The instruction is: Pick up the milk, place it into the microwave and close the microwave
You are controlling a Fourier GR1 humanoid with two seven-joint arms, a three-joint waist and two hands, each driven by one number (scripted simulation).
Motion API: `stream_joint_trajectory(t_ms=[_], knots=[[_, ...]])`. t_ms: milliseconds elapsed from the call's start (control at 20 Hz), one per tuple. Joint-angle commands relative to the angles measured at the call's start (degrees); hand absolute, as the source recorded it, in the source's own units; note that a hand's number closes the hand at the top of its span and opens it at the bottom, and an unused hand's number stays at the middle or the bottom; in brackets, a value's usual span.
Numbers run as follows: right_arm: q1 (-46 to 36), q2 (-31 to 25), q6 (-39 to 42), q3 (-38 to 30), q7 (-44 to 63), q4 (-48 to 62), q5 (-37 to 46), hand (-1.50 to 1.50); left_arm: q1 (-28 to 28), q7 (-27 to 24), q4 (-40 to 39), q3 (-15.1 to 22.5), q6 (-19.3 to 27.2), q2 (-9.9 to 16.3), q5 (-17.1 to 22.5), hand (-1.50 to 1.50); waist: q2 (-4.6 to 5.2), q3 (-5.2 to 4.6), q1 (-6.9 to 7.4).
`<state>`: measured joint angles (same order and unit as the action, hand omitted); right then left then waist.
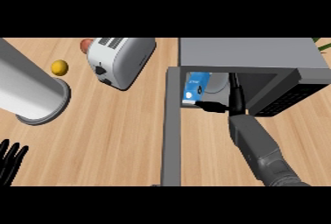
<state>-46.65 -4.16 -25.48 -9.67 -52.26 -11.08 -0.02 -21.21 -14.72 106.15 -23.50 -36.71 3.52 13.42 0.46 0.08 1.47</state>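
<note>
Wooden counter (116,131) is carrying a toaster (119,61) and an open microwave (258,57). Right hand (223,105) is reaching into the cavity beside the milk (196,87) — whether its fingers are gripping the carton cannot be told. Milk is lying inside, just left of the hand; door (171,127) is standing open — nearer the resting left hand (12,159).
</note>
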Motion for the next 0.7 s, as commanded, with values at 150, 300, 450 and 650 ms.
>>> stream_joint_trajectory(t_ms=[150, 300, 450, 650], knots=[[5.7, 4.0, 12.9, 2.0, -3.5, -2.6, -3.2, -1.5, -2.3, 0.8, 2.3, 4.8, -5.1, -1.0, 0.8, -1.5, -0.64, -0.05, -0.81], [9.3, 4.1, 16.8, 2.6, -4.4, -7.2, -3.1, -1.5, -0.3, 3.0, 1.7, 6.3, -4.6, -1.4, 1.3, -1.5, -0.75, -0.1, -1.89], [17.5, 4.1, 19.1, 5.8, -8.2, -11.0, -4.8, -1.5, -2.6, 4.8, 6.2, 8.7, -4.5, -2.2, 1.2, -1.5, -1.01, -0.09, -2.17], [23.3, 4.1, 16.5, 11.8, -3.9, -20.8, -7.7, -1.5, -1.9, 1.8, 3.8, 11.9, -7.6, -1.3, -4.7, -1.5, -1.16, -0.17, -2.31]])
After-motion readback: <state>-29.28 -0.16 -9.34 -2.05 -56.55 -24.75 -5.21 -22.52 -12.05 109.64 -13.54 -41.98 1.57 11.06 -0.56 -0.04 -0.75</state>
